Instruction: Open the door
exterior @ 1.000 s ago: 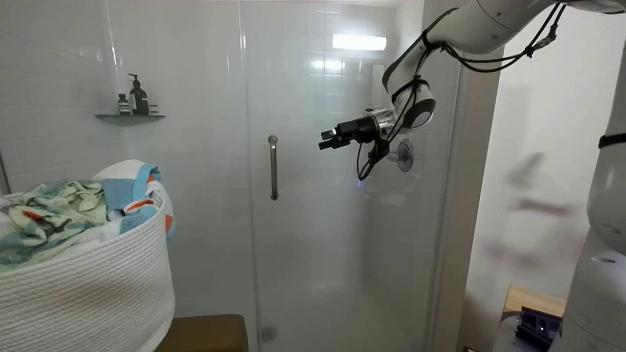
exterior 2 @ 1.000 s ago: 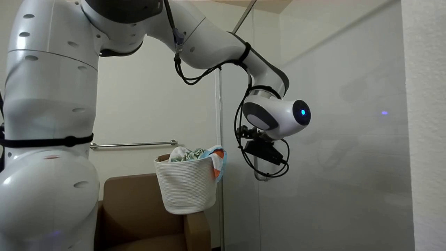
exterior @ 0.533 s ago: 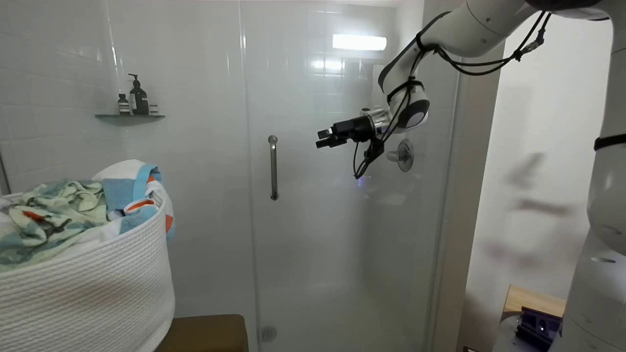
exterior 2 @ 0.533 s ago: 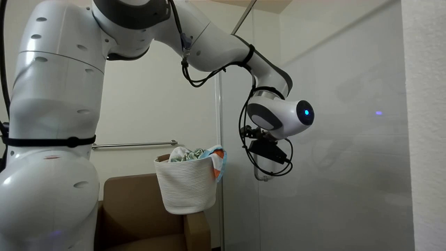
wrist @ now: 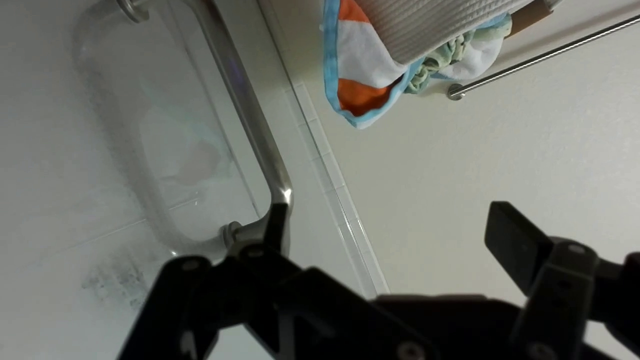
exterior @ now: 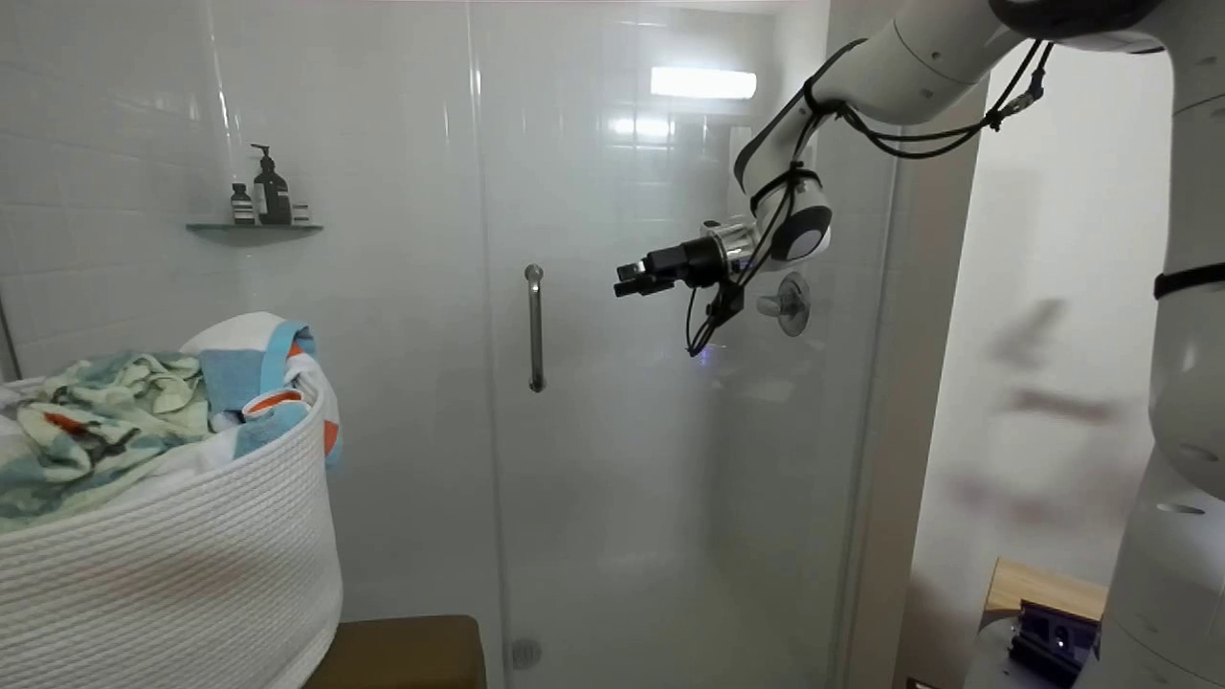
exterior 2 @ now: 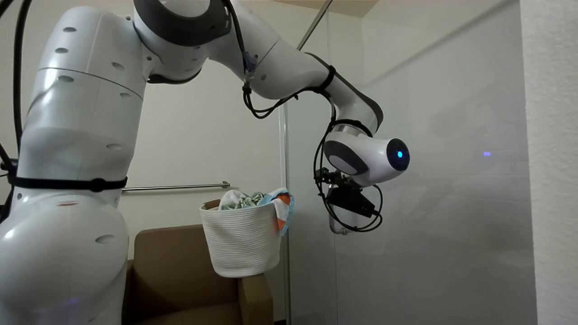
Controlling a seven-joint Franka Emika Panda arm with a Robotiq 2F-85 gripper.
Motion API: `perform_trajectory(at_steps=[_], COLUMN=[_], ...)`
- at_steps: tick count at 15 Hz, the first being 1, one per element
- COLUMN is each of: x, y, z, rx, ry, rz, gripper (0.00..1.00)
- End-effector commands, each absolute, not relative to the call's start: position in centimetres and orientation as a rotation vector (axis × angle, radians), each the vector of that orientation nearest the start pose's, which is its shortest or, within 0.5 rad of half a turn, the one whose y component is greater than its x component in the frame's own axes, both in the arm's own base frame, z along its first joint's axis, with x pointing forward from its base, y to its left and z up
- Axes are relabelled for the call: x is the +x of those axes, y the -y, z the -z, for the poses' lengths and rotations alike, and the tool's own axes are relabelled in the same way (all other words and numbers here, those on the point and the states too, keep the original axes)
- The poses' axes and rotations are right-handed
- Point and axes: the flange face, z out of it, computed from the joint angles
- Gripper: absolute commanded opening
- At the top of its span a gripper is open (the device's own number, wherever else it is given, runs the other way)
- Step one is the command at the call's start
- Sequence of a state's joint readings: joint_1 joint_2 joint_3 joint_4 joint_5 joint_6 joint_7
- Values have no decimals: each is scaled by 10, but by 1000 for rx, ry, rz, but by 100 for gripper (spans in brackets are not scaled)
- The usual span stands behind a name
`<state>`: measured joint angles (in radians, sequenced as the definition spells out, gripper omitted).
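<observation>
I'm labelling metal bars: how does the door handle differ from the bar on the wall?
Mounting: the door handle is fixed to the glass door, the wall bar to the wall.
Pose: the door handle stands upright; the wall bar runs nearly level.
Shape: in the wrist view the door handle bends towards the glass at its ends; the wall bar's visible stretch is straight.
Shared: both are silvery metal.

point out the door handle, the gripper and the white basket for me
Door handle (exterior: 536,330): in an exterior view, middle of its vertical bar
Gripper (wrist: 390,222): wrist view, midway between its fingertips
White basket (exterior 2: 241,243): in an exterior view, ribbed outer wall
</observation>
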<state>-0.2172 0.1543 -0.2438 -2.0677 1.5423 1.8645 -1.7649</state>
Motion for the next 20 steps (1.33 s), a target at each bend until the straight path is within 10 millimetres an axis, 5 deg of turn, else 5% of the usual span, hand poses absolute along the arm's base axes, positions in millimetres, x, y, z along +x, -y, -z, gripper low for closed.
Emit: perform_trajectory(at_steps=[1, 20], x=[558, 583], y=[184, 181], z=[-389, -377], rx=[-1928, -1898], ry=[489, 508], rz=[1305, 1312], gripper=[100, 100])
